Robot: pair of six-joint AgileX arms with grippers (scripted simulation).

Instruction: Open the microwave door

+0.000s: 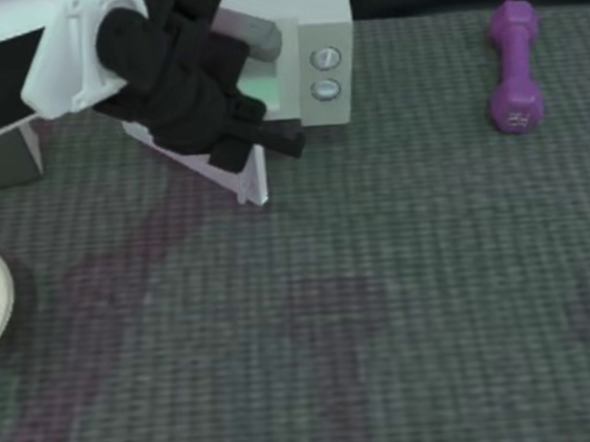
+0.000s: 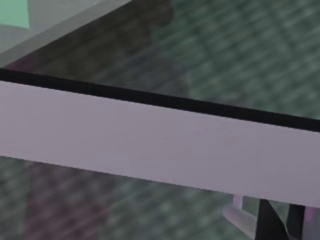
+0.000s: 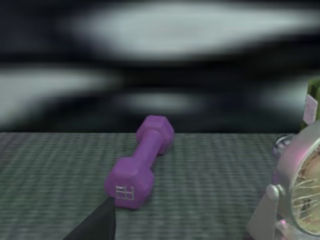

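The microwave (image 1: 305, 55) sits at the far edge of the tabletop (image 1: 400, 295), left of centre, and the microwave door (image 1: 234, 175) already stands swung out from the front, its free edge pointing toward the near side, with the pale green inside showing beside the two knobs (image 1: 325, 73). The left hand (image 1: 275, 137) is right at that door, its dark fingers over the top edge; whether they pinch the panel or just press on it I cannot tell. To finish well, the hand should probably follow the hinge's arc rather than pull straight, so the light box does not slide. Well off to the hand's right lies a purple dumbbell (image 1: 514, 65). The right hand is out of the top view.
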